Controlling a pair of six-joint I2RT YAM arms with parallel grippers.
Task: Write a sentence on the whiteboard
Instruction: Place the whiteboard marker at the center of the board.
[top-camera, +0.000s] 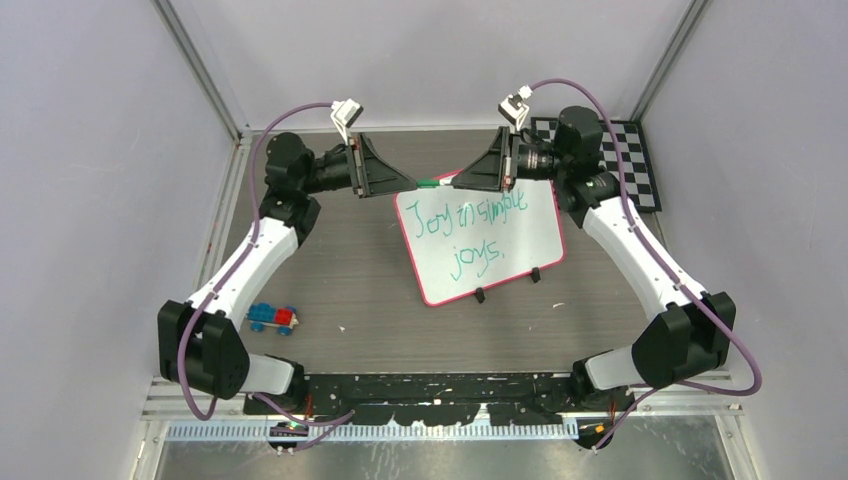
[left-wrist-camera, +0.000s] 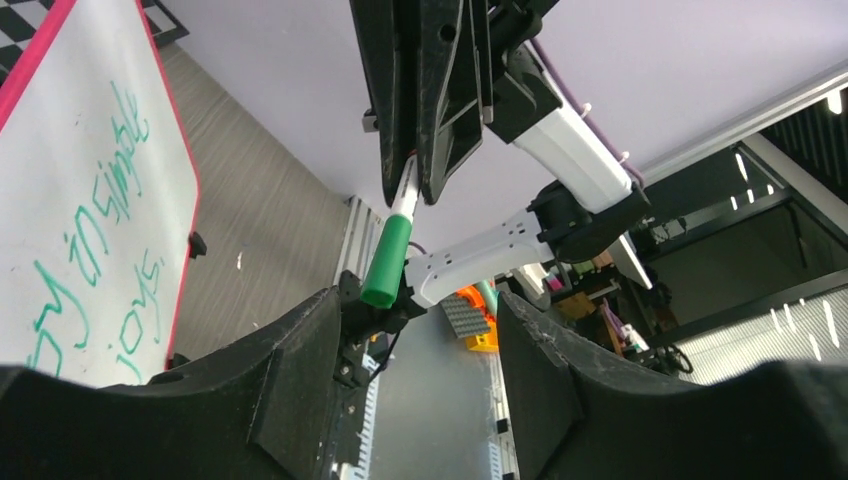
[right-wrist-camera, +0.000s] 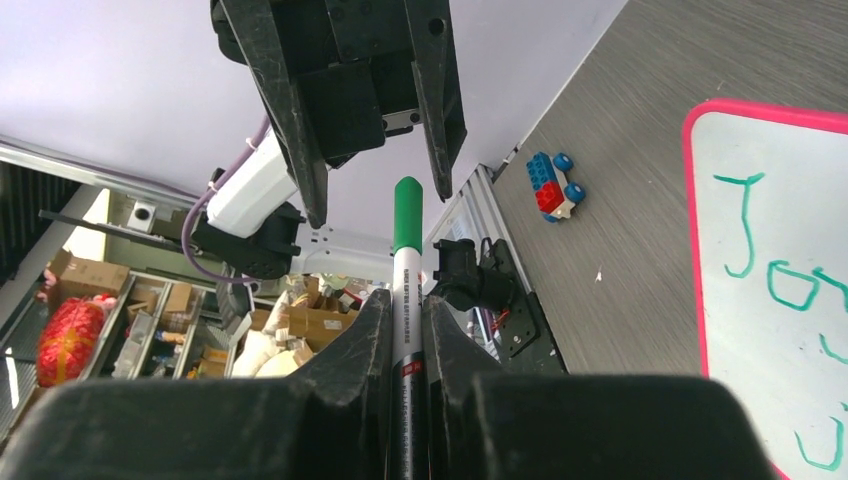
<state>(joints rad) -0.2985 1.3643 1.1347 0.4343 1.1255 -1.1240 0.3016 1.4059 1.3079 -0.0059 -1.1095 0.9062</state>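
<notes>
The whiteboard (top-camera: 505, 245) lies at the table's middle, pink-rimmed, with the sentence (top-camera: 475, 222) in green, "Joy in simple joys.", in two lines. It also shows in the left wrist view (left-wrist-camera: 60, 180) and the right wrist view (right-wrist-camera: 790, 300). My right gripper (top-camera: 456, 183) is shut on a white marker (right-wrist-camera: 405, 300) with a green cap (right-wrist-camera: 407, 212), held level above the board's far edge. My left gripper (top-camera: 410, 185) faces it, open. The cap (left-wrist-camera: 388, 262) points into the gap between the left gripper's jaws (left-wrist-camera: 420, 300) without touching them.
A small toy car of blue and red bricks (top-camera: 273, 318) sits near the left arm, seen also in the right wrist view (right-wrist-camera: 553, 185). A black-and-white checkered board (top-camera: 630, 150) lies at the back right. Two black clips (top-camera: 480, 295) stick out from the whiteboard's near edge.
</notes>
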